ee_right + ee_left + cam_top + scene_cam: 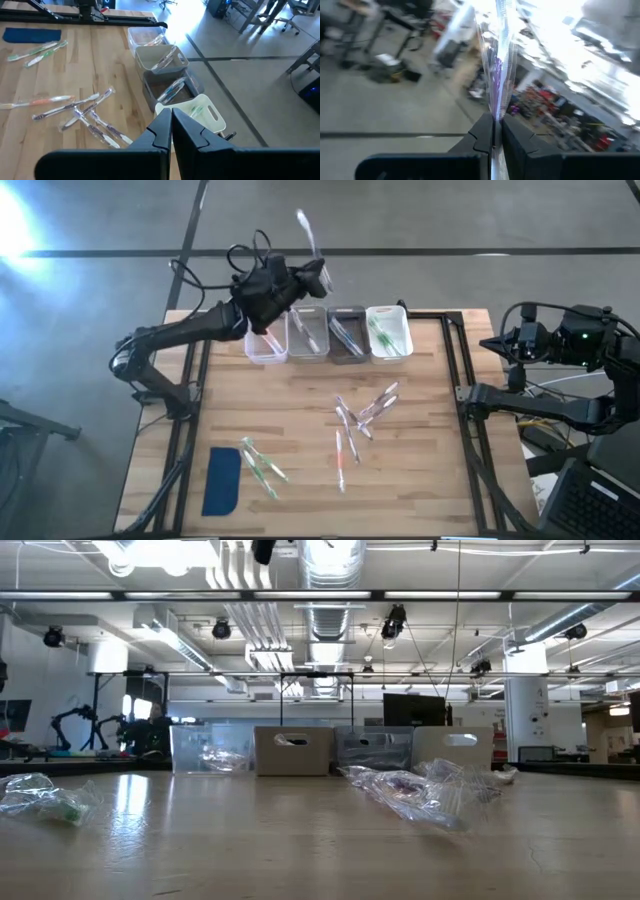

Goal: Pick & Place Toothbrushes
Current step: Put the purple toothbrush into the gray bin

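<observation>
- Above the far row of four bins (328, 334), the left gripper (318, 275) is raised and clenched on a wrapped toothbrush (307, 232) that sticks out past its fingertips, beyond the table's far edge.
- From the left wrist, that toothbrush (499, 75) shows as a clear wrapper with a purple streak, pinched between the two dark fingers (482, 135).
- On the wooden table (300, 410), a loose cluster of wrapped toothbrushes (362, 415) lies near the middle, toward the right side, several crossing one another.
- Two green-accented toothbrushes (260, 463) lie near the front left, just beside a dark-blue pad (222, 480).
- Each bin holds toothbrushes: the rightmost white bin (388, 332) has green ones, and the grey bin (347, 335) beside it has darker ones.
- Off the table's right edge, the right gripper (171, 122) waits with its fingers pressed together and nothing between them; its camera looks across the bins and the scattered toothbrushes.
</observation>
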You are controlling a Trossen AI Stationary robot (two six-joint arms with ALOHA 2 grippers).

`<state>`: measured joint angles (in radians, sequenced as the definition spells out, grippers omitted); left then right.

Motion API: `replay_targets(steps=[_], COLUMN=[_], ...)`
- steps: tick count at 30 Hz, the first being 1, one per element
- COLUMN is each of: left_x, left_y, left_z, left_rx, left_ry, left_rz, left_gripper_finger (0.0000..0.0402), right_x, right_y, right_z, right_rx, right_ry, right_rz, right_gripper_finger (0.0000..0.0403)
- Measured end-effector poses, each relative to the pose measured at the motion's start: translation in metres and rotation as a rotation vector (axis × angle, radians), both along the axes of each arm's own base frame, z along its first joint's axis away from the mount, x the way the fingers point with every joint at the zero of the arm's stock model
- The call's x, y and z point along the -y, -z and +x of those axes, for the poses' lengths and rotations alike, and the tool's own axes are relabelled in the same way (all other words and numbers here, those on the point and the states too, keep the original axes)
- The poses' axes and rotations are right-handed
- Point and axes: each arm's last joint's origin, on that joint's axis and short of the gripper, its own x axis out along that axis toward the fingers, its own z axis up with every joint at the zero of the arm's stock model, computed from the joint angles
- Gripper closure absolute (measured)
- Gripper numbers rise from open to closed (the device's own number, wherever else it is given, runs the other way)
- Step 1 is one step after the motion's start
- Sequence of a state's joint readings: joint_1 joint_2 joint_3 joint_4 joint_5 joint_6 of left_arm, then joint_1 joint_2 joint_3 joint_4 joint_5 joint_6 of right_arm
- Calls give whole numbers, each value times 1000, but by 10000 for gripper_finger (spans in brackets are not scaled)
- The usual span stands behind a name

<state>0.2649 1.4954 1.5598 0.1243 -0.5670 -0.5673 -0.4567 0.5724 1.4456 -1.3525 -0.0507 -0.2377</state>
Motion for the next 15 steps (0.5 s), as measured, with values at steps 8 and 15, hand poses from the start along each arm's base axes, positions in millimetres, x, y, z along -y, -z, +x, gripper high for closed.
replay_targets(steps=[8, 15], left_x=[-13, -22], left_y=[32, 71], left_z=[25, 49], left_rx=[38, 8], left_ry=[-199, -310], left_rz=[-172, -272], left_gripper_finger=[376, 376], right_x=[0, 0], right_y=[0, 0], right_z=[0, 0], right_rx=[0, 0], right_ry=[0, 1], right_rz=[-1, 1], right_gripper_finger=[394, 394])
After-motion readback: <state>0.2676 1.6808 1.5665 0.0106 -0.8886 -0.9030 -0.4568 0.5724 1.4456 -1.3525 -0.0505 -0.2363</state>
